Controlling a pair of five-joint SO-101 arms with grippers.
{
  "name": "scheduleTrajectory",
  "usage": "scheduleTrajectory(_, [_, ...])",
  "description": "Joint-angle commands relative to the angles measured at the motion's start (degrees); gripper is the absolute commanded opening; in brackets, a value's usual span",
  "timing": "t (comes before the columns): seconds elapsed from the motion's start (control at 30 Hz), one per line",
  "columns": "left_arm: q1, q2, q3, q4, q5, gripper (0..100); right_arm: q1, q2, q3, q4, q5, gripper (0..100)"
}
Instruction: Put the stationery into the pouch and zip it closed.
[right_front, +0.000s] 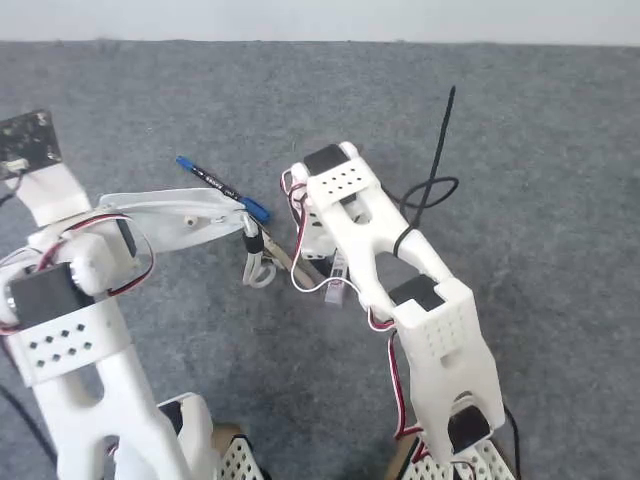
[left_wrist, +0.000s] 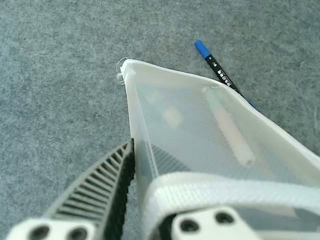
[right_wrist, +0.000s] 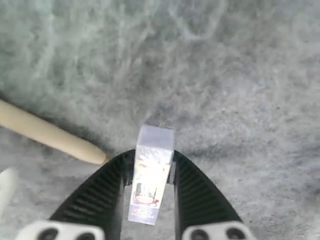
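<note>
Your right gripper (right_wrist: 150, 159) is pinched on a small eraser block (right_wrist: 150, 180), gripped mid-body and sitting low over the grey mat (right_wrist: 240, 75). There's a wooden pencil (right_wrist: 50, 135) lying just beside it. Your left gripper (left_wrist: 147, 175) is clamped on one end of the mesh pouch (left_wrist: 200, 130), which has a few bits inside already. The blue pen (left_wrist: 217, 72) lies just past its far edge.

My guess is the block's light and stiff, so that grip is fine. The pouch looks soft and floppy and the mouth will probably sag, so hold it by the zip edge. Pen and pencil look slick and rolly, so grab them mid-shaft.
</note>
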Motion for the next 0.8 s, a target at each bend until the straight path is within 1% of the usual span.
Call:
scheduleTrajectory(0.0, [-0.44, -0.53, -0.57, -1.58, 0.35, 1, -0.13, -0.92, -5.54, 2.86, 0.7, 0.6])
scheduleTrajectory(0.07, [-0.44, -0.53, -0.57, -1.58, 0.35, 1, -1.1, -1.01, -7.21, 4.53, 0.79, 0.6])
scheduleTrajectory(0.23, [-0.44, -0.53, -0.57, -1.58, 0.35, 1, -3.65, -4.35, -7.47, 4.88, 5.89, 0.6])
scheduleTrajectory(0.53, [-0.44, -0.53, -0.57, -1.58, 0.35, 1, -3.74, -14.64, -1.85, 4.7, 6.51, 0.6])
scheduleTrajectory(0.67, [-0.44, -0.53, -0.57, -1.58, 0.35, 1, -3.74, -18.95, 0.18, 4.53, 10.29, 0.6])
scheduleTrajectory(0.77, [-0.44, -0.53, -0.57, -1.58, 0.35, 1, -3.74, -20.79, 0.62, 4.53, 10.64, 0.6])
